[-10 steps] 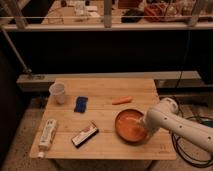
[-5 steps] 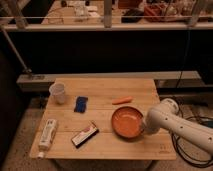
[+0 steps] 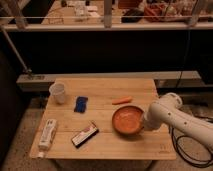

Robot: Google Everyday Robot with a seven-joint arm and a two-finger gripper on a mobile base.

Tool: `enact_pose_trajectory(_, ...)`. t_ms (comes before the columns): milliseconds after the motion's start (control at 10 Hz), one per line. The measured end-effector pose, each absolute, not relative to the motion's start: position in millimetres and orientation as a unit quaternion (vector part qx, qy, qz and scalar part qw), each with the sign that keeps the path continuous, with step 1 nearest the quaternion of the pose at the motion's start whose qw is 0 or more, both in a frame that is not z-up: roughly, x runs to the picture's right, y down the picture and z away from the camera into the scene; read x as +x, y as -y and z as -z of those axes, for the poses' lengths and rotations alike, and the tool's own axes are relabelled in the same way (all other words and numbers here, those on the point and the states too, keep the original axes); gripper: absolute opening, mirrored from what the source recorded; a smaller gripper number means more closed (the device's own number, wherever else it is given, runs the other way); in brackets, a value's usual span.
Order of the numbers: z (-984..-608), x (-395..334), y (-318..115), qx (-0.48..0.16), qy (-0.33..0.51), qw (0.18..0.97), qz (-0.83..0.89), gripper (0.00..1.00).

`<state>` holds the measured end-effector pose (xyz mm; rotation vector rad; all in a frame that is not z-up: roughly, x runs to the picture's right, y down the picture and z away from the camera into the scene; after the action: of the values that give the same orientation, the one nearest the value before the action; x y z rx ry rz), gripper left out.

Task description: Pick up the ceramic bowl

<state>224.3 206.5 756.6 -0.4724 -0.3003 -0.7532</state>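
gripper (image 3: 144,125) at the ceramic bowl (image 3: 127,119)'s right rim — rim's the only handle | clamped | carrot (image 3: 122,100) just beyond

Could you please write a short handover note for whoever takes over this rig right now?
Gripper: at the right rim of the ceramic bowl, hidden behind the white arm.
The bowl is held tilted just above the wooden table, right of centre, just below the carrot.
Done: arm brought to the bowl.
Left: finish the lift; the bowl is just off the table.
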Motion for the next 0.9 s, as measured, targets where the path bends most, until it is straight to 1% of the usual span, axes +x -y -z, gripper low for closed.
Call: enact_pose_trajectory(900,-742,215,-189,-0.221,0.148,0.888,0.374,0.01)
